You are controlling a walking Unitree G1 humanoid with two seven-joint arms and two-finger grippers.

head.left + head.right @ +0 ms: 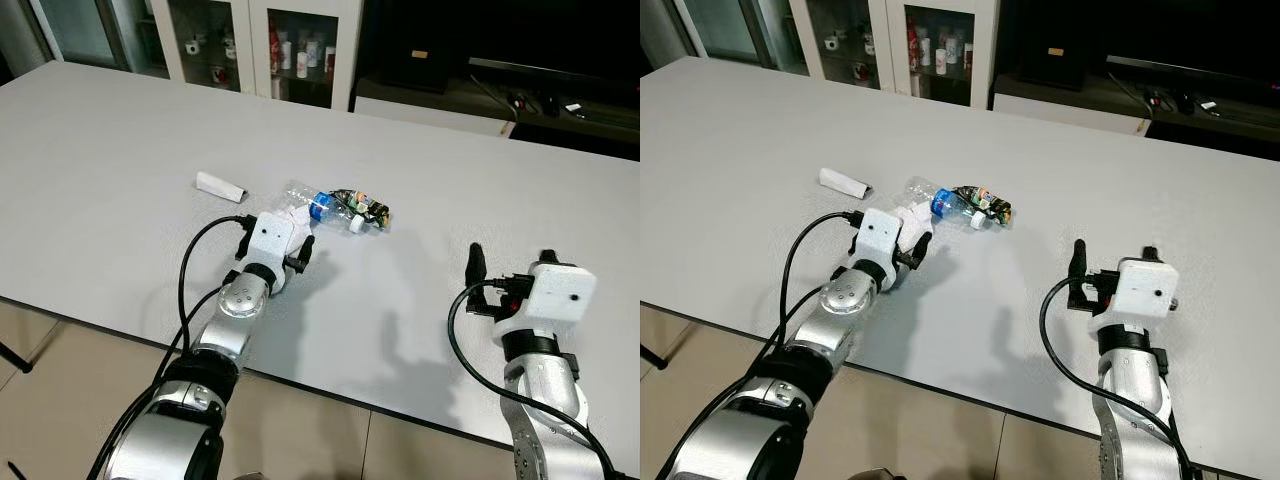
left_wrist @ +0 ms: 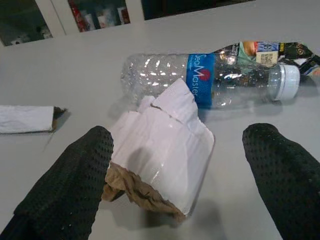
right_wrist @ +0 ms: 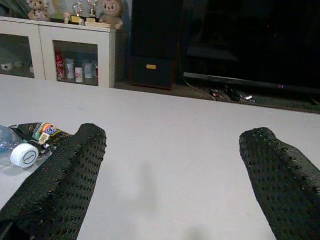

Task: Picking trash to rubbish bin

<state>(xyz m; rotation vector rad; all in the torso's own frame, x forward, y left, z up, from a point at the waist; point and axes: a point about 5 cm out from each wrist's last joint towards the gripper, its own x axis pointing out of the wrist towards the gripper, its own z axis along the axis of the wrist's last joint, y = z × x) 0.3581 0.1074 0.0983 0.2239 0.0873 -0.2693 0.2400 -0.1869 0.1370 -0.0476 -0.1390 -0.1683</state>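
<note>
The left gripper [image 2: 172, 175] is straddling the crumpled paper cup [image 2: 160, 150] near the plastic bottle [image 2: 210, 82], fingers spread wide and gripping nothing, so closing looks next.

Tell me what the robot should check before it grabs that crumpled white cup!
1. Left gripper open: ok, its fingers stand wide apart.
2. Crumpled cup between the fingers: ok, it sits in the gap.
3. Cup free of the bottle: cannot tell, its torn edge overlaps the bottle in the left wrist view.
4. Wrapper and folded paper out of the way: ok, both lie apart from the cup.
5. Right gripper out of the way: ok, far to the right, open.
6. Rubbish bin located: cannot tell.
</note>
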